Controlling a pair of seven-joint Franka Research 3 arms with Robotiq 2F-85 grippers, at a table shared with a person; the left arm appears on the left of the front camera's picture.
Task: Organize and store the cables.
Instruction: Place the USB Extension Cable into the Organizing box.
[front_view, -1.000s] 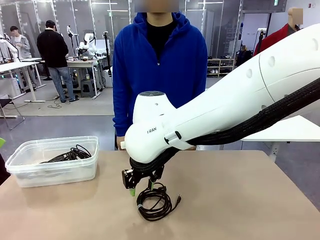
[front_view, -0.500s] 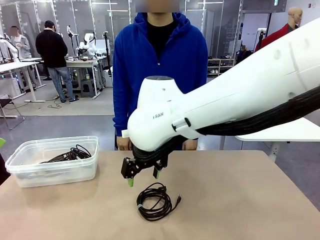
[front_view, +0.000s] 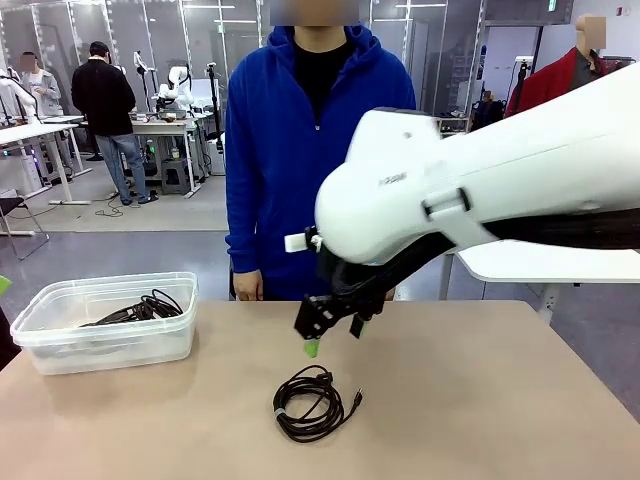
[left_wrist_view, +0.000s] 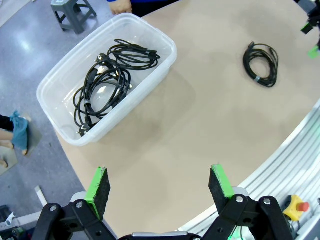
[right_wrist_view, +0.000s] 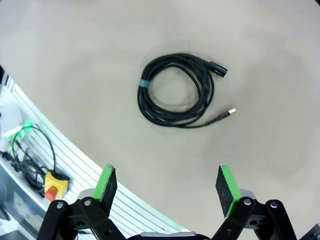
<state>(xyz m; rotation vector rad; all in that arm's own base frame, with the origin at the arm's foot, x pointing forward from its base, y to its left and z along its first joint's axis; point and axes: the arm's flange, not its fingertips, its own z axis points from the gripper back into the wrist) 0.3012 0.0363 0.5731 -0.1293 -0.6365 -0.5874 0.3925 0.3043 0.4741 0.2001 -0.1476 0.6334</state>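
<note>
A coiled black cable (front_view: 313, 402) lies flat on the tan table near its front middle, also seen as a coiled cable (right_wrist_view: 176, 92) and a coiled cable (left_wrist_view: 260, 57). My right gripper (front_view: 334, 334) hangs open above and behind it, nothing between its green pads (right_wrist_view: 106, 183). More coiled black cables (left_wrist_view: 107, 80) rest inside the clear plastic bin (front_view: 60, 345) at the table's left; the bin (left_wrist_view: 55, 85) lies ahead of my left gripper (left_wrist_view: 159, 186), which is open and empty high over the table's near edge.
A person in a blue hoodie (front_view: 318, 140) stands at the far edge with hands by the table rim. A red emergency button (right_wrist_view: 54, 185) sits on the metal rail beside the table. Bare tabletop spreads to the right of the loose cable.
My right gripper opened off the loose cable, then rose and drew back to the right. The cable stays flat on the table. The left arm has not moved.
</note>
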